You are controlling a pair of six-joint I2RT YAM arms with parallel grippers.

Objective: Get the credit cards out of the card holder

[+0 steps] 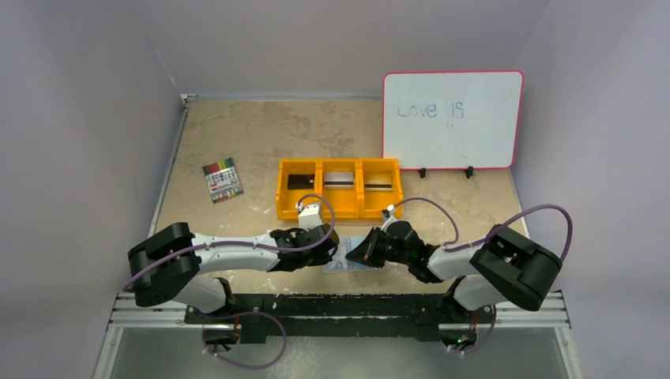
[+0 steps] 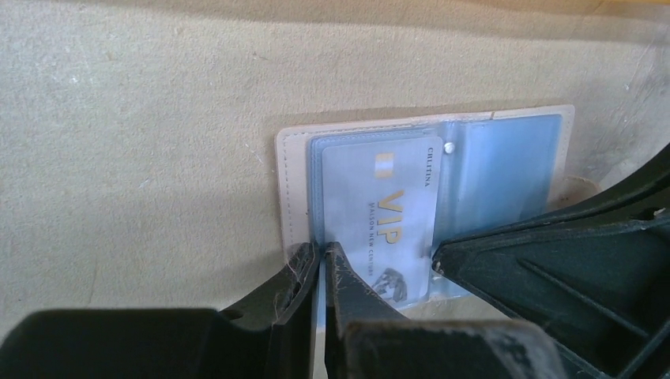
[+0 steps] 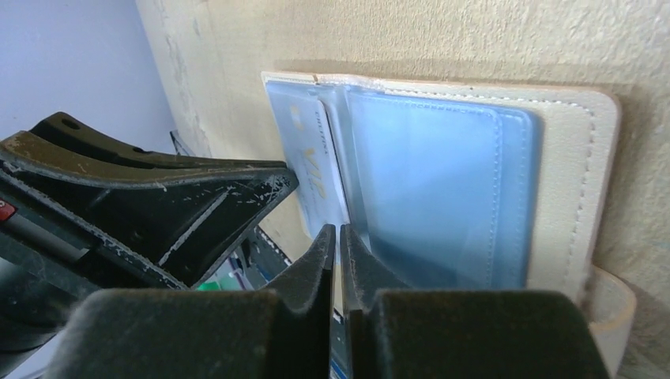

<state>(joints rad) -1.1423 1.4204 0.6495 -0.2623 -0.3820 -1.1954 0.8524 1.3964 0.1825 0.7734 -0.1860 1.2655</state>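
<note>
Left gripper (image 2: pixel 322 257), right gripper (image 3: pixel 337 238) pinched on card holder (image 2: pixel 506 166); beige tabletop (image 1: pixel 253 134), lilac walls (image 1: pixel 79 118).

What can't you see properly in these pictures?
Top view: the card holder is partly hidden under the left fingers and right fingers.
Top view: the things in the orange tray are too small to name.
Left wrist view: the VIP card has a lower corner behind the left fingers; its small print is blurred.
Right wrist view: the left fingers cover part of that card.
</note>
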